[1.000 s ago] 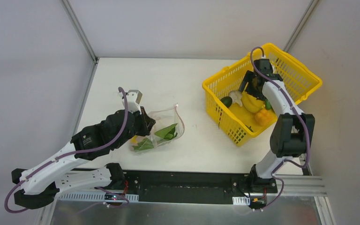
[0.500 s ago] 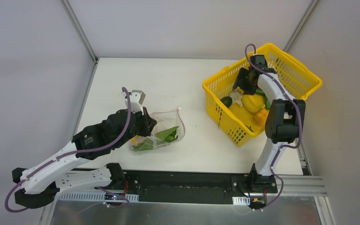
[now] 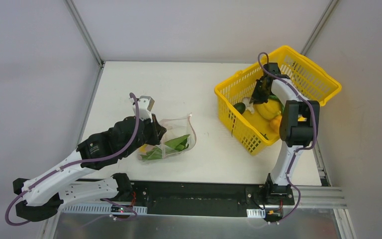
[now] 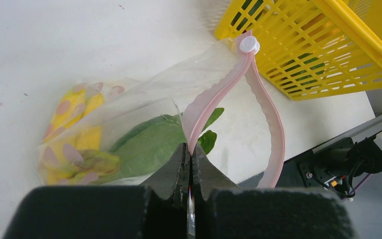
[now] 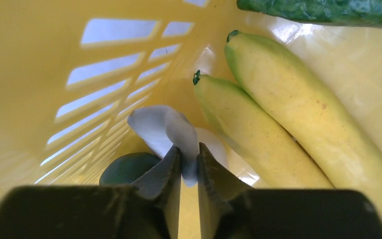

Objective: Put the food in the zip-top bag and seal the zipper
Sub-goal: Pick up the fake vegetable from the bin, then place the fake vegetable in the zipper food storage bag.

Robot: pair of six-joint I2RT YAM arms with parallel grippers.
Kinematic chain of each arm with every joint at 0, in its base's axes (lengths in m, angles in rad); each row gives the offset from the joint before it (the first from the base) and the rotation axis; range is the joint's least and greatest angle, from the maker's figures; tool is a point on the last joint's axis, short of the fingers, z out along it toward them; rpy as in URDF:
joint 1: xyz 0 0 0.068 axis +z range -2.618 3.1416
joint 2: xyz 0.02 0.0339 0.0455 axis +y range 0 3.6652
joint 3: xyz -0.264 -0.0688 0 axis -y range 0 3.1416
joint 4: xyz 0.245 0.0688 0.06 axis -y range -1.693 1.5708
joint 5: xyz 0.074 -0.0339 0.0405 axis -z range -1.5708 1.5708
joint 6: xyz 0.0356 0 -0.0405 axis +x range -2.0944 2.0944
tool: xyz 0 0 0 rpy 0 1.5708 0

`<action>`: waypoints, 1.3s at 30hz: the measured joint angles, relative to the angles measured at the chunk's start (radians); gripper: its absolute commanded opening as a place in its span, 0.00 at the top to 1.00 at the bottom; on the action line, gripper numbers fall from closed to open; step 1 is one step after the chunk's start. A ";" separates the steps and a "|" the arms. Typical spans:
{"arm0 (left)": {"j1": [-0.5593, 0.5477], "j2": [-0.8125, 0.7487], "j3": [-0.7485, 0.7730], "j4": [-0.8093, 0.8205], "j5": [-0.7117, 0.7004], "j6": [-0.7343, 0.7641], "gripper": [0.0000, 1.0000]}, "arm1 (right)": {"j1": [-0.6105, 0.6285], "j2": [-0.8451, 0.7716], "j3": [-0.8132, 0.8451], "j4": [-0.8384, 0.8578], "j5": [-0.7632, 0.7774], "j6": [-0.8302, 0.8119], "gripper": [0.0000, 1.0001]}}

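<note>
Looking first at the right claw (image 5: 189,159), low in the middle of its wrist view: wide apart a second ago, now pinched nearly shut on the thin white top of the garlic (image 5: 161,124). Reached deeper into the yellow basket (image 3: 323,82) too, at the upper right of the top view, and swung a little to the left. Lying just beside the garlic: the banana bunch (image 5: 288,114) on the right and something dark green (image 5: 127,169) at the lower left. Not lifted yet, as far as can be seen.

Turning to the left claw (image 4: 189,167), bottom middle of its own view: squeezed tight on the pink zipper (image 4: 219,89), same as before, holding the mouth of the zip-top bag (image 4: 144,104) up and open. Sitting in the bag already, left of middle on the desk (image 3: 179,84): broad green leaves (image 4: 149,144) and a yellow part (image 4: 74,114) with pink spots, hard to tell what.

Meaning for the job: probably a fresh grip on the next piece, ready to be carried over to the open bag. Zipper not sealed yet, and more left in the basket.
</note>
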 measured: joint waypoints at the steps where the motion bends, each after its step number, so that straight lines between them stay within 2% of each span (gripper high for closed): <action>1: 0.000 0.000 0.000 0.000 0.000 0.000 1.00 | 0.000 0.000 -0.002 0.001 -0.002 0.000 0.88; 2: 0.000 0.000 0.000 0.000 0.000 -0.001 1.00 | 0.000 -0.001 -0.003 0.003 -0.003 -0.001 0.92; 5: 0.000 0.000 0.000 0.000 0.000 -0.003 1.00 | 0.001 -0.011 -0.011 0.001 -0.004 -0.002 0.95; 12: 0.000 -0.016 -0.012 -0.004 -0.003 -0.021 1.00 | 0.006 -0.137 -0.081 -0.002 0.041 0.009 0.99; 18: 0.000 -0.021 -0.016 -0.005 -0.003 -0.027 1.00 | 0.006 -0.351 -0.144 0.003 0.094 0.027 1.00; 26: 0.000 -0.005 -0.016 -0.005 -0.002 -0.040 1.00 | 0.006 -0.687 -0.224 0.016 0.077 0.098 1.00; 30: 0.000 -0.006 -0.016 -0.005 -0.002 -0.053 1.00 | 0.005 -0.848 -0.226 0.082 -0.063 0.167 1.00; 35: 0.000 -0.007 -0.016 -0.005 0.005 -0.070 1.00 | 0.026 -0.916 -0.227 0.243 -0.477 0.270 1.00; 37: 0.000 -0.010 -0.016 -0.005 0.005 -0.077 1.00 | 0.088 -0.905 -0.227 0.284 -0.591 0.278 1.00; 39: 0.000 -0.014 -0.019 -0.003 0.005 -0.084 1.00 | 0.199 -0.893 -0.227 0.277 -0.630 0.248 1.00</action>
